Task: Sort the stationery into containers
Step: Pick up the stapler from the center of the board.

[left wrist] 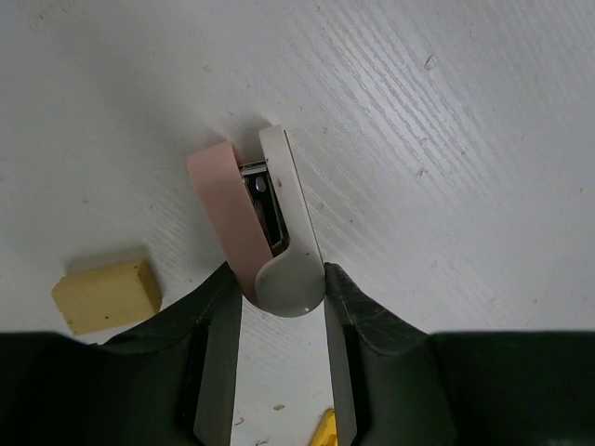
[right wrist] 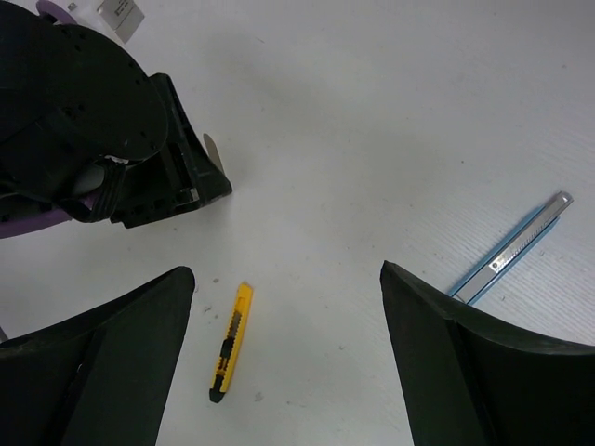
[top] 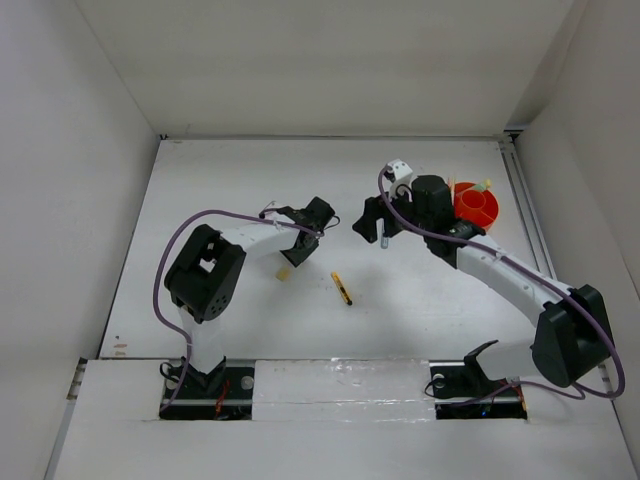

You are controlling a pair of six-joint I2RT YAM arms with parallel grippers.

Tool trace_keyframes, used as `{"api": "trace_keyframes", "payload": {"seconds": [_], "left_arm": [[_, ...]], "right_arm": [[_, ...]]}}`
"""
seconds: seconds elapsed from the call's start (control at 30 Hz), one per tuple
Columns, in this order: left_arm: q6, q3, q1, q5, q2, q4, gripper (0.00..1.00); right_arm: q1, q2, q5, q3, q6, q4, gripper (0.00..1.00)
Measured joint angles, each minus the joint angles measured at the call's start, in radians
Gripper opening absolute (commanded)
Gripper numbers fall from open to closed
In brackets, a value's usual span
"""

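Pink-and-white plastic stapler [left wrist: 270, 223]: lies on the white table [top: 220, 180], mouth pointing away from the wrist. The left gripper [left wrist: 279, 288] is clenched on its rounded hinge end, one finger pressed to each side. This is judged a sound hold for lifting, since that end is narrow and solid. It has not yet left the surface.

Tan rectangular eraser [left wrist: 102, 295]: loose on the table just beside the left gripper, outside its fingers, untouched.

Yellow-and-black snap-off cutter [right wrist: 231, 342]: flat on the table between the two arms, free.

Grey-blue metal cutter [right wrist: 511, 249]: flat beneath the right wrist, beyond the span of the fingers, not grasped.

Right gripper [right wrist: 286, 274]: released, jaws spread wide, nothing between them. It hangs over bare table, judged to be keeping clear of the left arm's pick.

Round bright orange plastic pot [top: 475, 205]: stands at the far right of the table, just behind the right wrist and well apart from the stapler. An inner divider shows. A pale yellow-green tip [top: 486, 185] pokes up at its far rim, so at least one item appears lodged inside. The other compartments are too small to read.

Status: the stapler, the eraser and both cutters are outside the pot.
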Motion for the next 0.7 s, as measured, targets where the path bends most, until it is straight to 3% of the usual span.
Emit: {"api": "trace_keyframes", "payload": {"seconds": [0.1, 0.4, 0.53, 0.7], "left_arm": [[0.0, 0.0, 0.002, 0.0, 0.0, 0.002, 0.0], [0.1, 0.0, -0.005, -0.02, 0.001, 0.029, 0.0], [0.265, -0.028, -0.023, -0.039, -0.013, 0.146, 0.0], [0.53, -0.18, -0.08, 0.007, -0.14, 0.406, 0.0]], "right_arm": [[-0.02, 0.0, -0.02, -0.008, 0.006, 0.011, 0.86], [-0.058, 0.0, -0.052, -0.011, 0.018, 0.021, 0.84], [-0.116, -0.006, -0.093, -0.026, 0.045, 0.052, 0.83], [-0.17, -0.031, -0.134, -0.051, 0.092, 0.074, 0.83]]}}
